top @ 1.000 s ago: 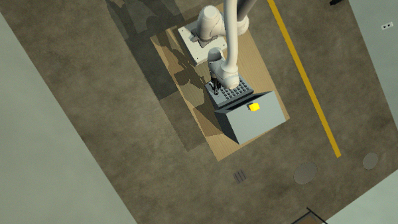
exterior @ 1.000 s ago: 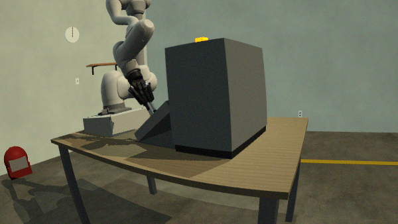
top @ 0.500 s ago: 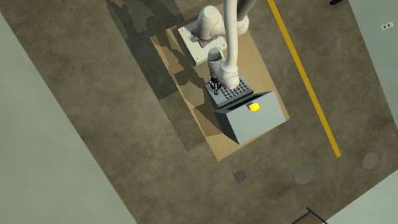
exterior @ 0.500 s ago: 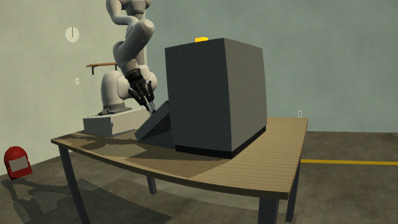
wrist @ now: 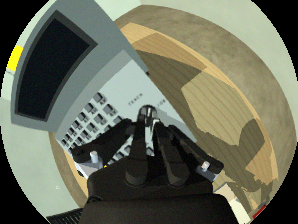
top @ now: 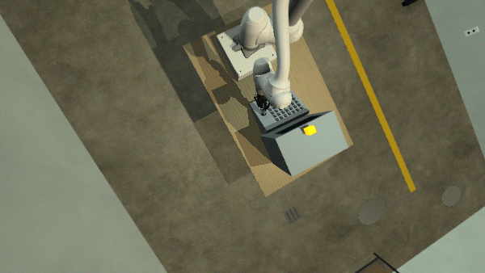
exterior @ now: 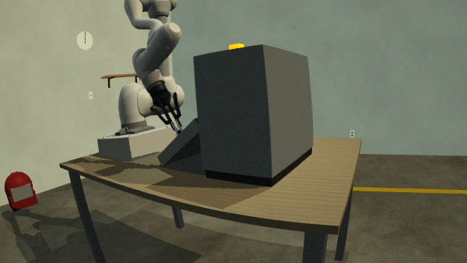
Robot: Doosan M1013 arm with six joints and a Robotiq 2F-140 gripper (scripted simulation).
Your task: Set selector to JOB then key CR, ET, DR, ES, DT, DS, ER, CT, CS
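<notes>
Over the sloped keypad [top: 283, 113], the hand [wrist: 150, 117] grips the selector [wrist: 149, 113].

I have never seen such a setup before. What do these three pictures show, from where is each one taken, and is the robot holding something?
This is one white robot arm, bolted to a pale base plate on a wooden table. The first picture looks straight down from the ceiling. The second is taken from the side of the room, behind the machine. The third, the round one, comes from a camera on the arm's wrist and looks along its fingers.

Also on the table stands a grey box-shaped machine with a yellow block on top. On the side facing the arm it has a dark screen and a sloped keypad.

The gripper, a two-finger claw, is shut on a small selector knob beside the keys.
</notes>
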